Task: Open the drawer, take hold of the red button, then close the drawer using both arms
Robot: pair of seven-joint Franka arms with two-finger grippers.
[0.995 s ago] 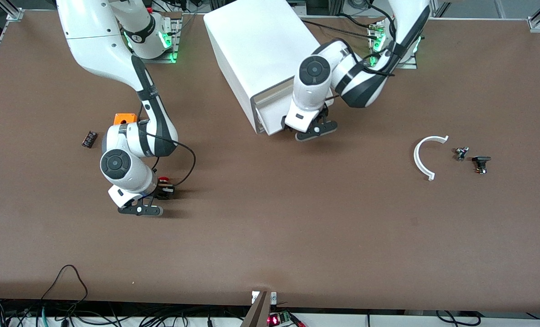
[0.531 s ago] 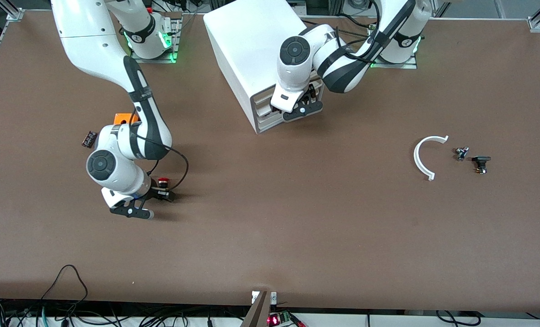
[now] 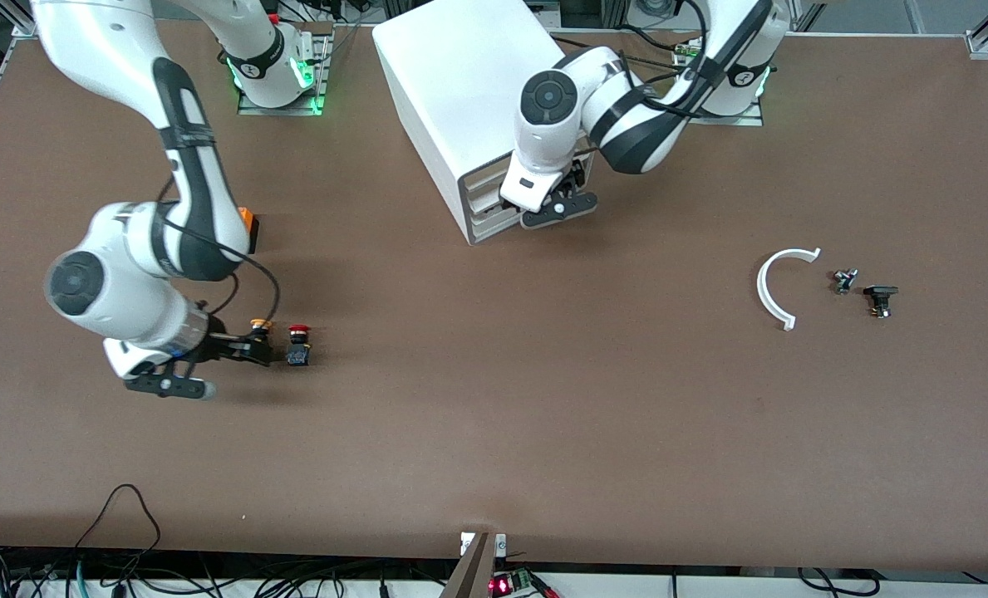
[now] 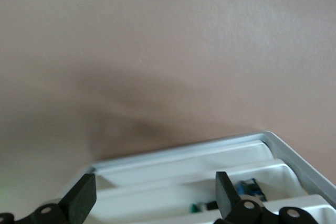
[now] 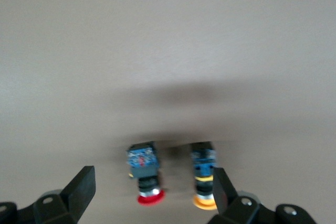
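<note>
The right gripper (image 3: 240, 349) is hanging well above the table with fingers spread, empty, beside the yellow button (image 3: 259, 330). The red button (image 3: 298, 343) is standing on the table just beside it, toward the left arm's end. The left gripper (image 3: 553, 199), also spread, is sitting at the cabinet (image 3: 460, 100) front, where the drawer (image 4: 210, 177) appears nearly shut. To finish well, it should be pushing squarely on the middle front.
</note>
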